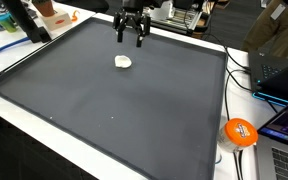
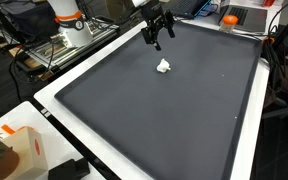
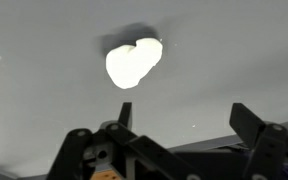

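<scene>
Field note: my gripper (image 1: 131, 40) hangs over the far end of the dark mat (image 1: 134, 115), fingers released and spread wide, holding nothing. The white lump (image 1: 123, 61) lies on the mat just below and ahead of the fingertips, apart from them. In the wrist view the white lump (image 3: 134, 63) sits beyond the open jaws. As I judge it, the approach is made, with no contact or grasp yet.

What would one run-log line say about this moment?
gripper: open, holds nothing | position: above dark mat, apart from white lump | white lump: lying on dark mat
</scene>
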You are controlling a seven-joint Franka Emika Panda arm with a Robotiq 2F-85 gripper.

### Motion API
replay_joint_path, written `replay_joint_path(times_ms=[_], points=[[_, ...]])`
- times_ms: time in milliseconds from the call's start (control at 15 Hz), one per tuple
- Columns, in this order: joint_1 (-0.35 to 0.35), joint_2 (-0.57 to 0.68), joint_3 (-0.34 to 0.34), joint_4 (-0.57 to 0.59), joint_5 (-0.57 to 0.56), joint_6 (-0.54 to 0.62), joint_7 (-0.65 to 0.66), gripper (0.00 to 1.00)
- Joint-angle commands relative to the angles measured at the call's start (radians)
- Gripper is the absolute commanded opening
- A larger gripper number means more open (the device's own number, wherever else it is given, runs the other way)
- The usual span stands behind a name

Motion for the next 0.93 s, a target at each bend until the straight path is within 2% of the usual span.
replay_joint_path(times_ms=[0,267,333,400,467,533,600,667,733,867], points=[[-0.056,0.004,0.078,-0.072,-0.019,0.121,0.054,1.0],[-0.071,-0.004,0.076,-0.176,-0.054,0.256,0.069,1.0],[-0.065,0.054,0.066,-0.119,-0.02,0.276,0.018,1.0],[-0.074,0.06,0.071,-0.133,-0.046,0.312,0.031,1.0],[0.01,0.069,-0.025,-0.132,-0.103,0.333,0.076,1.0],[0.005,0.087,-0.03,-0.129,-0.143,0.359,0.097,1.0],[-0.073,0.11,0.037,-0.125,-0.161,0.393,0.091,1.0],[-0.079,0.132,0.032,-0.124,-0.201,0.431,0.11,1.0],[-0.016,0.15,-0.047,-0.123,-0.242,0.455,0.141,1.0],[-0.013,0.181,-0.078,-0.122,-0.263,0.472,0.152,1.0]])
